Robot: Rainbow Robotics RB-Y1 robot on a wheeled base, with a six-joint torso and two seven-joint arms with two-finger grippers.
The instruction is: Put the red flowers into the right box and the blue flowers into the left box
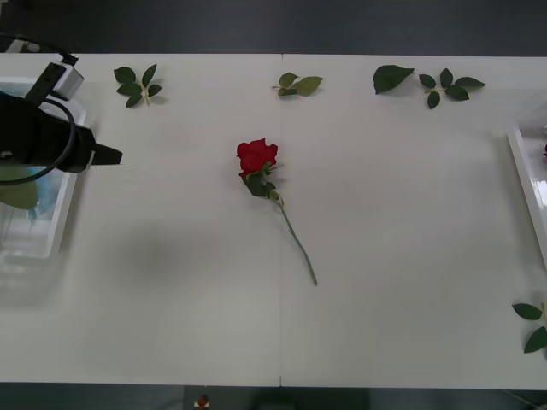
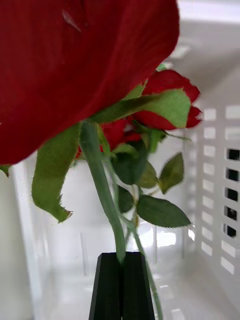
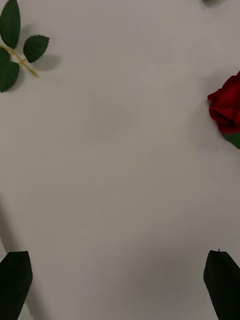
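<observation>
One red rose [image 1: 256, 156] lies in the middle of the table, its stem pointing toward the front edge; its bloom [image 3: 227, 107] also shows in the left wrist view. My left gripper [image 1: 113, 155] [image 3: 120, 255] is open with nothing in it, hovering by the left box [image 1: 61, 224], left of that rose. A green leaf and something pale bluish [image 1: 26, 195] show inside the left box; I cannot make out the blue flowers there. My right gripper [image 2: 121, 256] is shut on the stem of a red rose [image 2: 75, 65] inside the right box [image 2: 220, 165] [image 1: 526, 179]. Other red roses [image 2: 167, 97] sit in the box behind it.
Loose green leaf sprigs lie along the far edge [image 1: 137, 85] [image 1: 297, 84] [image 1: 427, 83] and at the front right [image 1: 534, 325]. One sprig [image 3: 20, 55] is seen from the left wrist. Bare table surrounds the middle rose.
</observation>
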